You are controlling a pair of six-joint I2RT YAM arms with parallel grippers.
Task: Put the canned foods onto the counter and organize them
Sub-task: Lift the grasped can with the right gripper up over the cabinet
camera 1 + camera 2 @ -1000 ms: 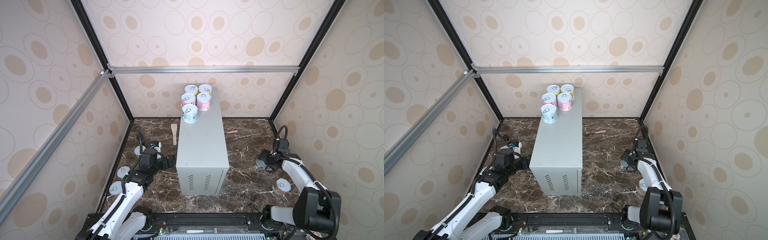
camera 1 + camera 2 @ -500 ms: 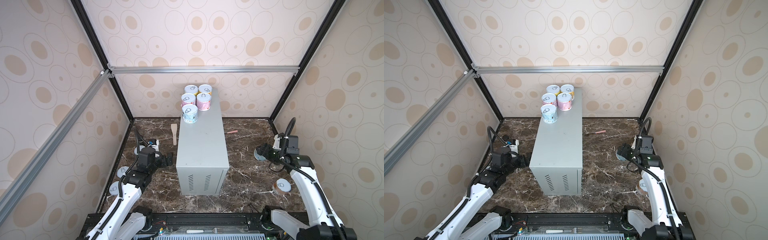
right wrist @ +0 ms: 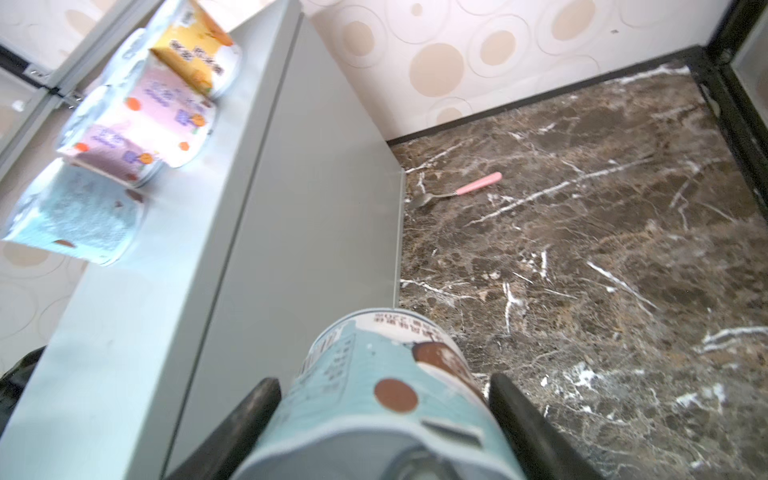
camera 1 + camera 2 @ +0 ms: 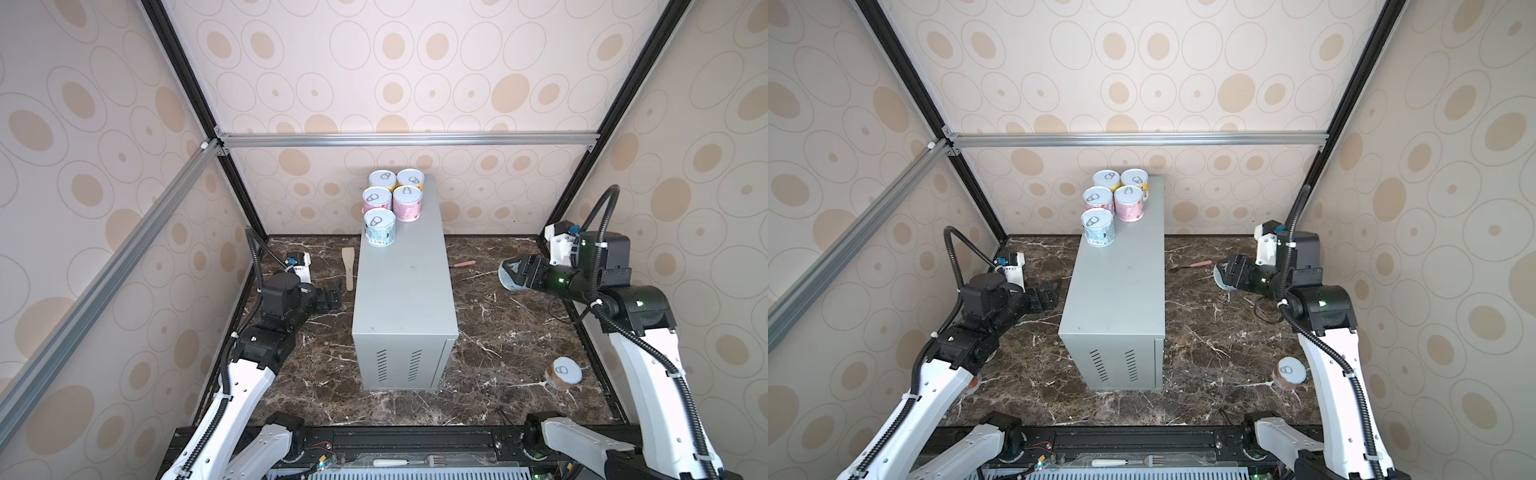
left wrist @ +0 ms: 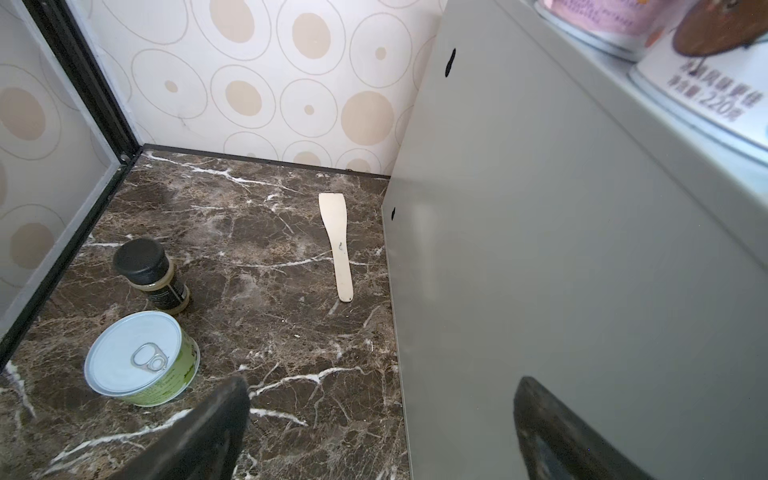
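Gripping a half-hidden light-blue can (image 4: 508, 276), right tool (image 3: 382, 386); left tool (image 5: 382, 386) apart, partly cropped.

Noted: light-grey counter (image 4: 405, 282); dark brown white-veined marble surface (image 4: 498, 332); pale-blue brown-dotted can (image 3: 374, 395); green-labelled can (image 5: 141, 359); pink-handled fork (image 3: 455, 192); cream walls (image 4: 374, 62) with beige ovals.

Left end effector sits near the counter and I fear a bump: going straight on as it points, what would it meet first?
Probably the side wall of the counter, just ahead of the left end effector; depth is unclear.
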